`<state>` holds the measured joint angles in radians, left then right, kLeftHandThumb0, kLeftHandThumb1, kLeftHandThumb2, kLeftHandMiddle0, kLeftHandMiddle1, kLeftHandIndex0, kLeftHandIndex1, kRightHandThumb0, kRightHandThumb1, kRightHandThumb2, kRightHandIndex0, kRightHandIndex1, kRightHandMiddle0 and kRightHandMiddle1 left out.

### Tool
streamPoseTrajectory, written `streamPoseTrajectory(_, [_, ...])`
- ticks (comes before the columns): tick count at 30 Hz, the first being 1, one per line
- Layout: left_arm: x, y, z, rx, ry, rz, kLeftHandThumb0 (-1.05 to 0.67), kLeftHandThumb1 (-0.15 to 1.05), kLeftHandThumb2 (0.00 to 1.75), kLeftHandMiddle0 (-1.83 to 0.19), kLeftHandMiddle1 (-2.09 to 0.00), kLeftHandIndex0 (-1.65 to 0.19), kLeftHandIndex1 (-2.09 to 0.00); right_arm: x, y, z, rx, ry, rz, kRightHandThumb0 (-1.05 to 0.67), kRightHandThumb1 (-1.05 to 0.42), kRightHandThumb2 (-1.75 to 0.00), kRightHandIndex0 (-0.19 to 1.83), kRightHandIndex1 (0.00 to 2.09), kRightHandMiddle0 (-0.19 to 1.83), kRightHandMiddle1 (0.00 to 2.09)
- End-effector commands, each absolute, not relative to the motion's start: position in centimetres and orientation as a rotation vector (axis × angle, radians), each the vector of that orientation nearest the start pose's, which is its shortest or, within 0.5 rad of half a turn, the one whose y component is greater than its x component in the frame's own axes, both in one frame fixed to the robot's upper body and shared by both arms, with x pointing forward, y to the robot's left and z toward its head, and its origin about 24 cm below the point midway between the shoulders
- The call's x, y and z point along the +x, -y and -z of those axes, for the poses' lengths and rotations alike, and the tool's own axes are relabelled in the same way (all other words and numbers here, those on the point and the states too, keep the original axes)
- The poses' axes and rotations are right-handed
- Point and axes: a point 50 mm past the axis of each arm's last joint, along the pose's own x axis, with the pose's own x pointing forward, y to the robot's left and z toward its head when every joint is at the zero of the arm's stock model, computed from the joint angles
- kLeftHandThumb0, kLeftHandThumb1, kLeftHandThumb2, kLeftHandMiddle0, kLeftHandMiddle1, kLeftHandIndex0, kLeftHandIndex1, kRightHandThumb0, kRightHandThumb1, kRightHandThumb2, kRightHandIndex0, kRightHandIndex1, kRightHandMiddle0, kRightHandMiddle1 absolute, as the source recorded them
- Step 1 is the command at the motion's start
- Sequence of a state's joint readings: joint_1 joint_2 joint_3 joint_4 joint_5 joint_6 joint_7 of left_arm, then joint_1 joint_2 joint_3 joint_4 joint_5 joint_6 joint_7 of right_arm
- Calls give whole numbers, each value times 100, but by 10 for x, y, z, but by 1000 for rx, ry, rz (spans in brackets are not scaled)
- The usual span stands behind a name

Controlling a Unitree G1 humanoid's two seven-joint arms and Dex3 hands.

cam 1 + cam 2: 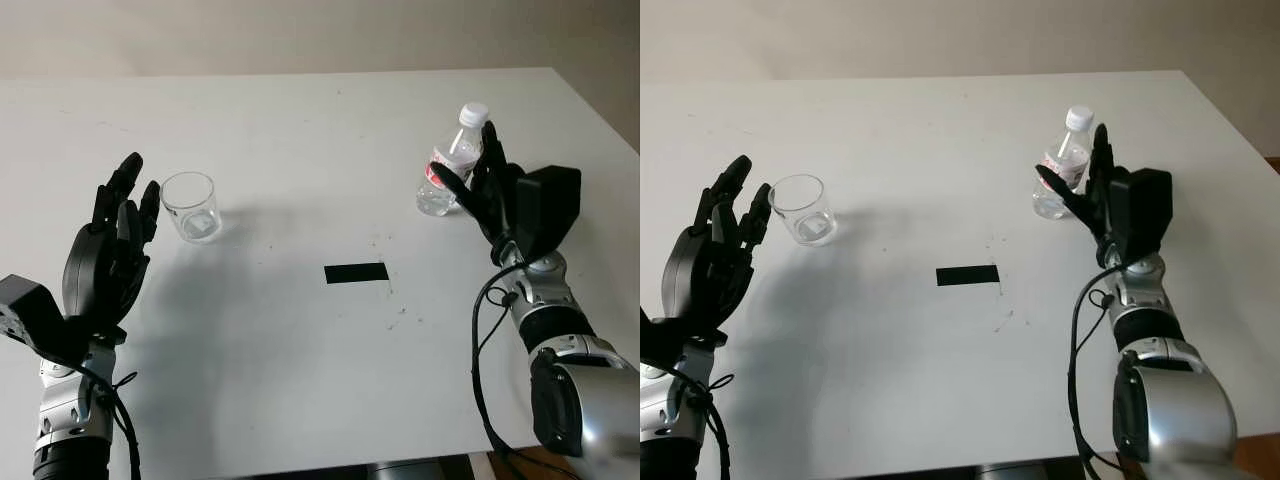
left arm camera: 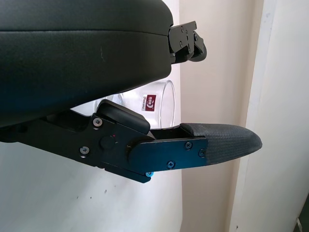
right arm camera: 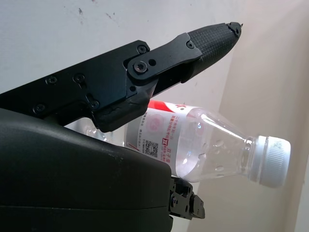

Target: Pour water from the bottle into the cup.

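left eye view: a white table carries a clear plastic bottle with a white cap and a red-and-white label, standing upright toward the far right. the right hand is raised just beside the bottle on its right, fingers uncurled and holding nothing; one finger crosses in front of the bottle's lower part, but a grasp is not closed around it. in the right wrist view the bottle lies between the hand's black shell and one outstretched finger, with a gap visible on the finger side.

on the far left stands a clear empty cup, upright, well apart from the bottle. the left hand is upright just beside the cup on its left, open and holding nothing, fingertips near the rim; whether they touch it i cannot tell. the left wrist view shows the cup behind the palm.

a small black rectangle lies flat on the table between cup and bottle, nearer the robot.
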<state>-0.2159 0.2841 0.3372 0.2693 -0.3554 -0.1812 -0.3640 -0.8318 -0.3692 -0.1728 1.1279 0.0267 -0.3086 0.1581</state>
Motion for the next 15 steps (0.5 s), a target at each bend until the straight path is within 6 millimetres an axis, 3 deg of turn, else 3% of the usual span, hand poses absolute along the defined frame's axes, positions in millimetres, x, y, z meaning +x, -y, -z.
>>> streamPoseTrajectory(1, [282,-264,-88,-79,262,21,-88,105,52,-3,0,19,-50,386,237,-112,-202,51,24,-90,-99,-6,-19,0,-19,0])
streamPoseTrajectory(6, [281,-265,-88,-77,260,24,-88,105,50,-3,0,19,-52,392,234,-119,-250,27,59,-88,-98,-5,-19,0,-19,0])
streamPoseTrajectory(14, [281,-265,-89,-72,264,30,-89,105,49,-2,0,19,-50,399,232,-123,-160,-12,174,-56,-92,-4,-19,0,-19,0])
streamPoseTrajectory(15, [281,-265,-89,-72,264,29,-89,105,49,-2,0,19,-49,400,231,-123,-130,-18,197,-48,-91,-4,-14,3,-12,4])
